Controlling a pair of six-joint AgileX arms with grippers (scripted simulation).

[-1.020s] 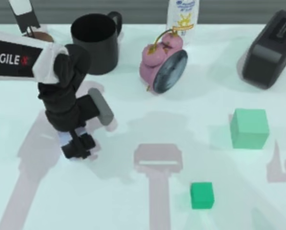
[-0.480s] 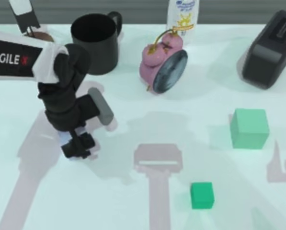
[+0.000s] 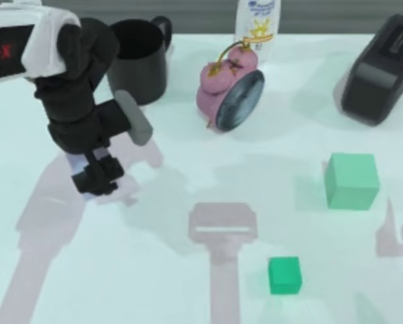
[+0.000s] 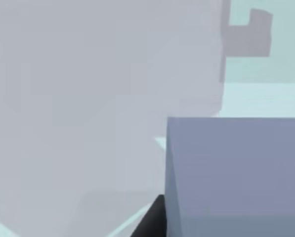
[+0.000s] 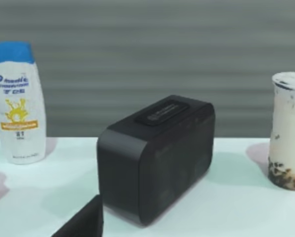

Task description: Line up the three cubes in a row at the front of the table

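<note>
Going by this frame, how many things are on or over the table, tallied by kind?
Cubes: 3 (mint-green cube, bright green cube, lavender-blue cube held in the left gripper)
Mugs: 1 (black mug)
Alarm clocks: 1 (pink alarm clock)
Bottles: 1 (shampoo bottle)
Black boxes: 1 (black box)
Drink cups: 1 (drink cup)
Total: 8

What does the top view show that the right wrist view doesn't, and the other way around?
Only the top view shows the left gripper at the table's left, shut on the lavender cube, plus the mint-green cube, small green cube, black mug and pink alarm clock.

Only the right wrist view shows a cup of milky drink.

Both show the shampoo bottle and the black box.
</note>
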